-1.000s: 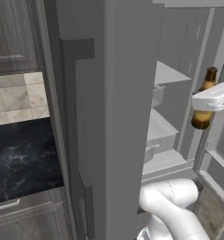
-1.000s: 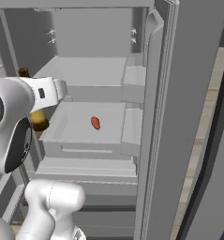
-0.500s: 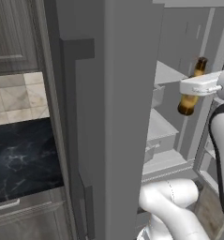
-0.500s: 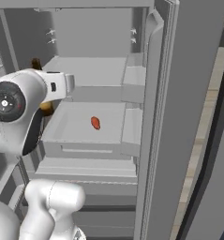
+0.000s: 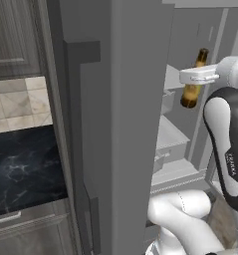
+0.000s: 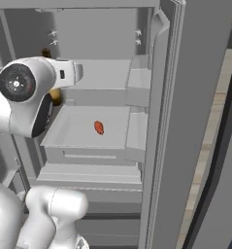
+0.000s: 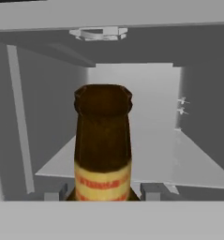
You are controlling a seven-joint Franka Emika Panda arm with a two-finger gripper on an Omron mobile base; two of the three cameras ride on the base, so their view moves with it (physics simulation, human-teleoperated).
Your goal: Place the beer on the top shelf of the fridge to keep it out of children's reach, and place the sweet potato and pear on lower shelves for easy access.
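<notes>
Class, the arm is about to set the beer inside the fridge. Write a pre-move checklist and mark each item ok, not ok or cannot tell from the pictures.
1. Hand shut on the beer: ok.
2. Fridge door open, interior reachable: ok.
3. Beer raised to top shelf height: ok, the shelf lies ahead in the hand view.
4. Shelf surface ahead free of things: ok as far as seen.
5. Sweet potato already on a lower shelf: ok.
6. Beer bottom clears the shelf edge: cannot tell.
</notes>
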